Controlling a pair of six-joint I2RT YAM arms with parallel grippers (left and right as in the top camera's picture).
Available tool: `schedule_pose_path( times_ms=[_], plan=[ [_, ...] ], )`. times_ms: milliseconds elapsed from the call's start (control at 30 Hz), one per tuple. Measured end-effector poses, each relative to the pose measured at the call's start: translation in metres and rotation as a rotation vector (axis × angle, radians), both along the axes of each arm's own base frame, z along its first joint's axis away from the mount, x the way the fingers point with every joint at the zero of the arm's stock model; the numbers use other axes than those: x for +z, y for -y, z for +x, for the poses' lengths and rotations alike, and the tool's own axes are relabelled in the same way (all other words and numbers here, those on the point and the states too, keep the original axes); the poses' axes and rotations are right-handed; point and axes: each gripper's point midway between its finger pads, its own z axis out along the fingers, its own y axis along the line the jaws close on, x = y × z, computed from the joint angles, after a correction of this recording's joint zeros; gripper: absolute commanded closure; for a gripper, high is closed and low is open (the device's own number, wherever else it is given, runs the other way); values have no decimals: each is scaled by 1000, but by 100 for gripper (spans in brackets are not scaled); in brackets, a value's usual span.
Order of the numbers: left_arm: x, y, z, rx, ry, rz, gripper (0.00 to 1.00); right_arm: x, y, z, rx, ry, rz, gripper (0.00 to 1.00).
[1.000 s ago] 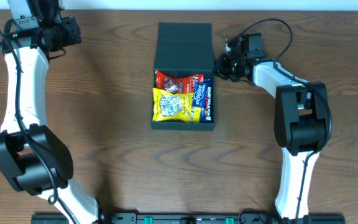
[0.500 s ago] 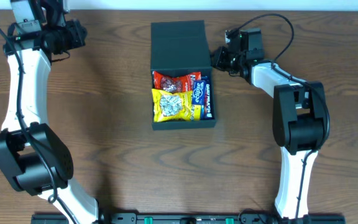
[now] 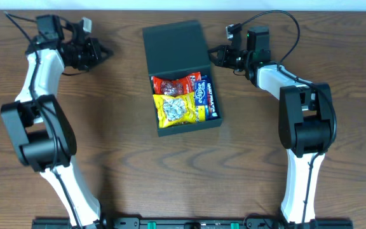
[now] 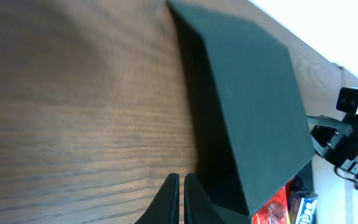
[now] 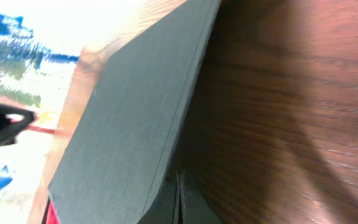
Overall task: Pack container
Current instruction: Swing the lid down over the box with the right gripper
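The container (image 3: 189, 123) is a dark teal-green box in the middle of the table, turned slightly. Its flap lid (image 3: 175, 48) stands open, reaching out behind the box. Red (image 3: 171, 84), yellow (image 3: 175, 108) and blue (image 3: 205, 97) snack packets lie inside. My right gripper (image 3: 216, 56) is shut and empty, its tips against the lid's right edge. The right wrist view shows the lid (image 5: 129, 118) just left of the closed fingers (image 5: 179, 196). My left gripper (image 3: 102, 53) is shut and empty, left of the lid, apart from it. The left wrist view shows its closed fingers (image 4: 181, 196) and the lid (image 4: 253, 106).
The brown wooden table (image 3: 107, 146) lies all round the box. A black cable (image 3: 278, 19) loops over the right arm at the back right. The table's far edge (image 3: 126, 7) is just behind both grippers.
The left arm has swung down and right, towards the lid. The right gripper has moved left. The box has turned and slid left, and the lid has tilted.
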Motion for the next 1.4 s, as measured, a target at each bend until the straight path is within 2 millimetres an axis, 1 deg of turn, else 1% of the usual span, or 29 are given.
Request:
schedule_pose_path(
  times_ms=[67, 133, 333, 433, 500, 633, 733, 867, 933, 1000, 1067, 1133, 1267, 1400],
  plan=[
    [-13, 6, -3, -2, -44, -41, 94, 2, -3, -2, 26, 15, 8, 99],
    [-19, 13, -5, -9, -66, -63, 94, 4, -4, -5, 46, 21, 16, 99],
    [-20, 45, -7, -53, -93, -93, 94, 7, -8, -9, 80, 31, 30, 99],
    [-25, 57, -8, -61, -121, -104, 94, 8, -10, -11, 96, 33, 40, 98],
    [-33, 64, -10, -58, -155, -115, 94, 10, -11, -12, 105, 35, 46, 99],
    [-51, 71, -13, -48, -215, -128, 94, 11, -12, -14, 113, 35, 52, 99],
    [-54, 69, -13, -32, -236, -137, 94, 10, -11, -14, 113, 32, 52, 99],
    [-47, 58, -14, 2, -270, -149, 94, 2, -9, -20, 109, -36, 49, 99],
    [-46, 48, -18, 26, -295, -148, 94, -3, -2, -24, 105, -93, 51, 99],
    [-46, 38, -21, 52, -315, -133, 94, -12, 5, -32, 93, -173, 50, 99],
    [-50, 27, -23, 83, -333, -103, 94, -23, 14, -40, 77, -254, 47, 99],
    [-54, 19, -23, 103, -341, -76, 94, -28, 21, -46, 64, -306, 46, 99],
    [-57, 17, -20, 111, -329, -39, 94, -37, 28, -58, 55, -395, 39, 99],
    [-60, 24, -19, 103, -325, -10, 94, -47, 25, -79, 83, -481, 16, 99]
  ],
)
